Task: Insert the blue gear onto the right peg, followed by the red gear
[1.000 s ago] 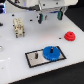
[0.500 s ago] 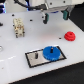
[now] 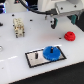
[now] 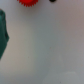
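the white table (image 3: 15, 55) carries the grey plate (image 3: 35, 58), with the blue gear (image 3: 52, 52) seated at the plate's end toward the exterior view's right. the gripper (image 3: 52, 24) hangs above the table, fingers apart and empty. the red gear (image 3: 70, 35) lies apart from the plate.

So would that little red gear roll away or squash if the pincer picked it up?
The red gear looks like hard, chunky plastic, so it probably won't squash. It lies flat on the white table, so rolling seems unlikely. Being small, it is probably light and might slide if nudged.
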Tool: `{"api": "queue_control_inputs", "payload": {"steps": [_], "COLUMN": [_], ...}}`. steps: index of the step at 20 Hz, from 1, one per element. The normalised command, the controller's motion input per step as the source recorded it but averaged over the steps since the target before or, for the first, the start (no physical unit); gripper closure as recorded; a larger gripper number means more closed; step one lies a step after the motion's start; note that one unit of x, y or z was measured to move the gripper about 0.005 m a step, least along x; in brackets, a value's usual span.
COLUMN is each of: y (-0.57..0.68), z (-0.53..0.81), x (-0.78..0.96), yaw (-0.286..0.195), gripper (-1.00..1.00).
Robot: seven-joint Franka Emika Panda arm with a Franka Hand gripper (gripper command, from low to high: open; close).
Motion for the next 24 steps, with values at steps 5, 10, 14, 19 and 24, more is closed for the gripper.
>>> {"api": "queue_control_inputs", "payload": {"steps": [5,10,14,19,24], "y": [0.14,0.20,0.35,0.44,0.35], "z": [-0.15,0.14,0.22,0.17,0.05], "x": [-0.53,0.41,0.64,0.65,0.70], "yaw": [0.000,0.000,0.000,0.000,0.000], "gripper": [-1.00,-1.00,-1.00,-1.00,-1.00]}}
